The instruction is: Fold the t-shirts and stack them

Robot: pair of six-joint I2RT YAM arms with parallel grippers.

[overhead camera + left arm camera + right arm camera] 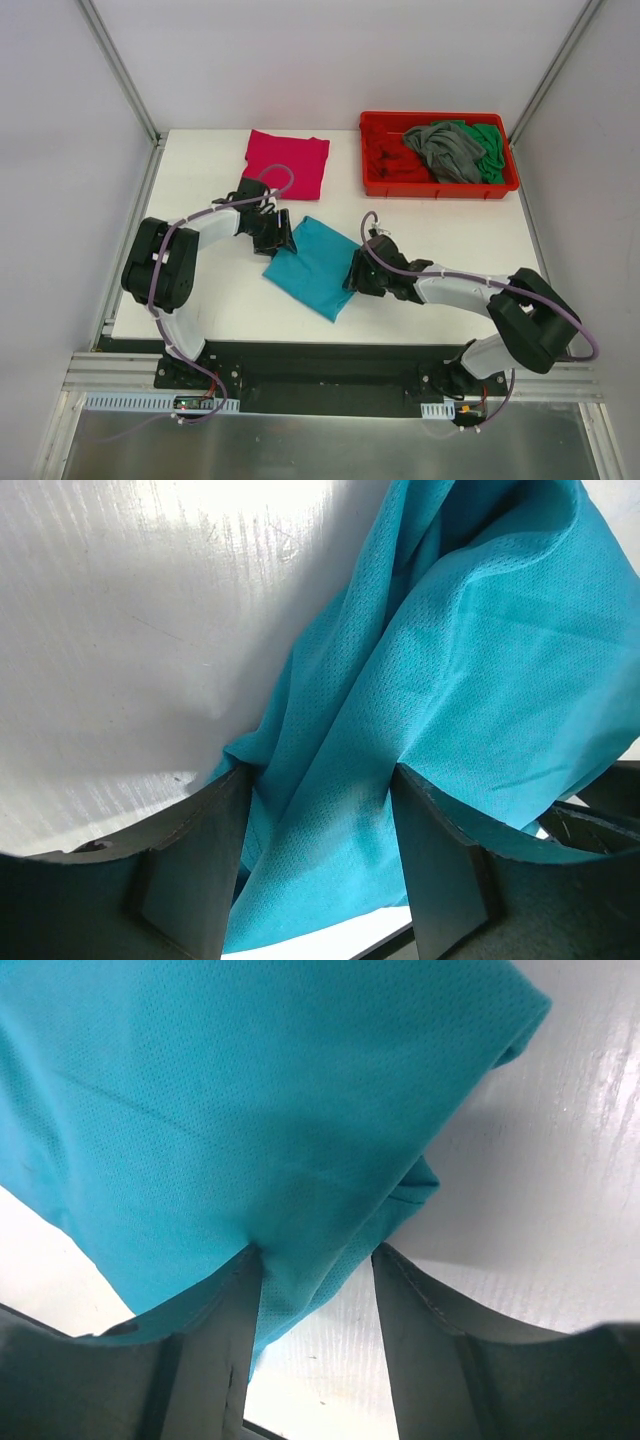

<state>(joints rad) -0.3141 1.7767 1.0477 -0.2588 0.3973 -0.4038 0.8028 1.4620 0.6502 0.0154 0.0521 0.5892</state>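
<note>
Top external view: the teal-blue t-shirt lies folded flat at mid-table. It is a thin, limp mesh-knit that I judge light and likely to sag or slip out of its fold unless taken at two opposite edges together. My left gripper straddles its far-left edge and my right gripper its right edge. Both stand about half open with cloth between the jaws, no firm pinch evident. The magenta-pink t-shirt lies folded beyond.

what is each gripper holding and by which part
Nothing is clamped yet: the jaws of the left gripper stand apart around the far left edge of the folded teal-blue cotton t-shirt, those of the right gripper around its near right edge.
</note>
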